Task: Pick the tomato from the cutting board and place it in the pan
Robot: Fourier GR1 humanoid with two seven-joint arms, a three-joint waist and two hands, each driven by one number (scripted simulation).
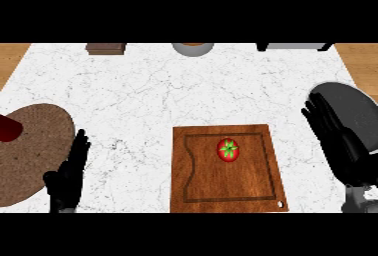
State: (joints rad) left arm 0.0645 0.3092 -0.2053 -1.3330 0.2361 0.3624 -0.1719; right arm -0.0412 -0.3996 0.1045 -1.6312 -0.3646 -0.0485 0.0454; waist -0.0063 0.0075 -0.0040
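A red tomato [228,150] with a green stem lies on the wooden cutting board [199,185], in its upper right part. The dark grey pan [351,102] sits at the counter's right edge. My right hand [341,145] is open, fingers straight and pointing up, to the right of the board and over the pan's lower left rim. It touches nothing I can see. My left hand [68,175] is open too, fingers up, at the lower left, well left of the board.
A round woven brown mat [29,155] lies at the left with a dark red object [9,127] on its edge. Along the far edge stand a brown block [105,48], a grey round container [193,48] and a grey appliance [295,46].
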